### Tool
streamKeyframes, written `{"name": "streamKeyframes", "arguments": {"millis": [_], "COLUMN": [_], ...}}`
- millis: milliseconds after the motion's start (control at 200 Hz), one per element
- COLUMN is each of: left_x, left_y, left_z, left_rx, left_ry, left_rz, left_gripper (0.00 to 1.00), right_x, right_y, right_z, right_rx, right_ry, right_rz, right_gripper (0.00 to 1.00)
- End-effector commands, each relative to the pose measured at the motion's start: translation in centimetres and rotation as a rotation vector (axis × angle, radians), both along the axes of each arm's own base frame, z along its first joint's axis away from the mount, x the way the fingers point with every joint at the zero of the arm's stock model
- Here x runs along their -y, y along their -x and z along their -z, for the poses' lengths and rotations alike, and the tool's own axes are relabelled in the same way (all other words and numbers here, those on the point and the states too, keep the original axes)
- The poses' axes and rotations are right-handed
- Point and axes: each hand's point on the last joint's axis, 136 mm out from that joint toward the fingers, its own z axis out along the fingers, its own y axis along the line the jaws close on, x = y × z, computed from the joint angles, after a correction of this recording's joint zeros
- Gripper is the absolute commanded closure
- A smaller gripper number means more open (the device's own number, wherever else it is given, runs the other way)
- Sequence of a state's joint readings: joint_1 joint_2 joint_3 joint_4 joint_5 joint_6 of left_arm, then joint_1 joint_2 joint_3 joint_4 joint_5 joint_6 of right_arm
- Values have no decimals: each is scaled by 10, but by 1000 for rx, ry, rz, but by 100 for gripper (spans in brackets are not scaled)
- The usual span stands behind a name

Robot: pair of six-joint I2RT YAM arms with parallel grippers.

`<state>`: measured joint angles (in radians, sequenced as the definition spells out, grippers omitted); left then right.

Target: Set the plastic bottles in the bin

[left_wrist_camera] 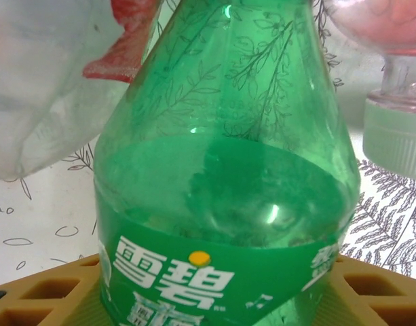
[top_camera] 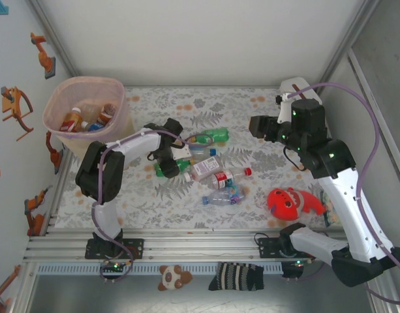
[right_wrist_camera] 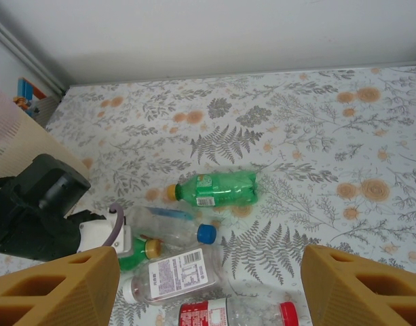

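Observation:
Several plastic bottles lie mid-table: a green one [top_camera: 211, 135] [right_wrist_camera: 218, 189], a clear blue-capped one [top_camera: 201, 151] [right_wrist_camera: 170, 227], a white-labelled one [top_camera: 203, 169] [right_wrist_camera: 174, 272], a red-labelled one [top_camera: 229, 177] [right_wrist_camera: 228, 314] and a small clear one [top_camera: 222, 197]. My left gripper [top_camera: 168, 163] is low over the pile, and its yellow fingers [left_wrist_camera: 45, 292] press both sides of a green bottle [left_wrist_camera: 228, 204] lying on the table. My right gripper [top_camera: 261, 125] [right_wrist_camera: 208, 261] hovers open above the table, right of the pile, holding nothing. The pale-pink bin [top_camera: 85, 111] stands far left with several bottles inside.
A red round toy [top_camera: 292, 202] lies front right near the right arm. A white slotted box [top_camera: 294, 88] sits at the back right. Walls close in on the left, back and right. A sock [top_camera: 235, 277] and a plush toy [top_camera: 172, 277] lie on the front rail.

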<state>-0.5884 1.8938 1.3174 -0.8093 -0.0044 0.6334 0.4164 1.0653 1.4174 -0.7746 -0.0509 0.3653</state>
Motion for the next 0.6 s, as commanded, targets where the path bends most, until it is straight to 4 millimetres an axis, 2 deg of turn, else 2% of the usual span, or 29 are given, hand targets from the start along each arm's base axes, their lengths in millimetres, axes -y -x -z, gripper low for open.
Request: {"name": "streamKeyframes", "arguments": {"millis": [0, 335, 441, 596], "left_x": [-11, -16, -14, -7], "left_y": [7, 15, 17, 14], "left_z": [-13, -47, -69, -116], "left_rx": [-8, 15, 39, 117], "left_ry": [-13, 30, 90, 223], "left_rz": [10, 5, 0, -24], "left_gripper": [42, 49, 50, 49], "right_x": [3, 4, 3, 3], "right_y": [6, 9, 9, 7], "right_z": [-5, -8, -9, -10], "right_rx": [19, 25, 26, 27], "right_ry": [8, 3, 1, 2], "right_rz": [-6, -6, -10, -9], "right_gripper": [30, 30, 30, 30]}}
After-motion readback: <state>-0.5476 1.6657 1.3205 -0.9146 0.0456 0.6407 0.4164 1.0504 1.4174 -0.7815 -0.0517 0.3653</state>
